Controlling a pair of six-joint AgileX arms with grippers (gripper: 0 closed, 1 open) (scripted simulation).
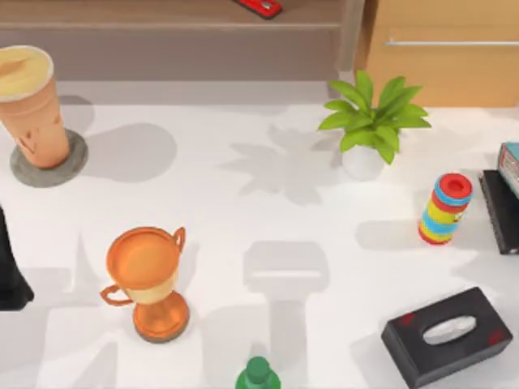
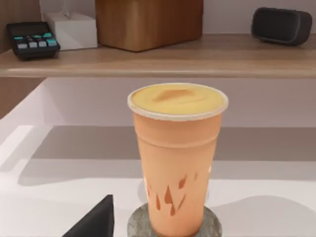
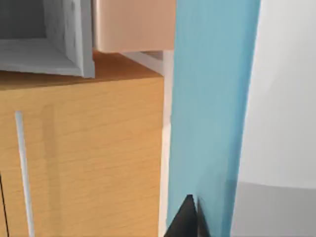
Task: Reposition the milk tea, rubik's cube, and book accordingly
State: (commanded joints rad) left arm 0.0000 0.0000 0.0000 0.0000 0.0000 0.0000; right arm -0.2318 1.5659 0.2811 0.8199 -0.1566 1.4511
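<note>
The milk tea (image 1: 32,101), a tall terracotta cup with a creamy top, stands upright on a grey round coaster (image 1: 71,164) at the table's far left. In the left wrist view the milk tea (image 2: 177,158) is straight ahead of my left gripper (image 2: 148,232), which is open and a short way back from it, with one dark fingertip (image 2: 94,222) showing. My left arm (image 1: 10,271) is at the left edge. The teal-blue book (image 1: 509,164) is at the right edge. My right gripper (image 3: 190,219) is shut on the book (image 3: 212,98), held upright. The rubik's cube is out of view.
An orange trophy (image 1: 150,279) stands front left and a green bottle top (image 1: 258,374) at the front edge. A potted plant (image 1: 369,121), a ring stack (image 1: 444,209), a flat black slab (image 1: 501,212) and a black tissue box (image 1: 446,334) are on the right. A shelf (image 1: 162,16) runs along the back.
</note>
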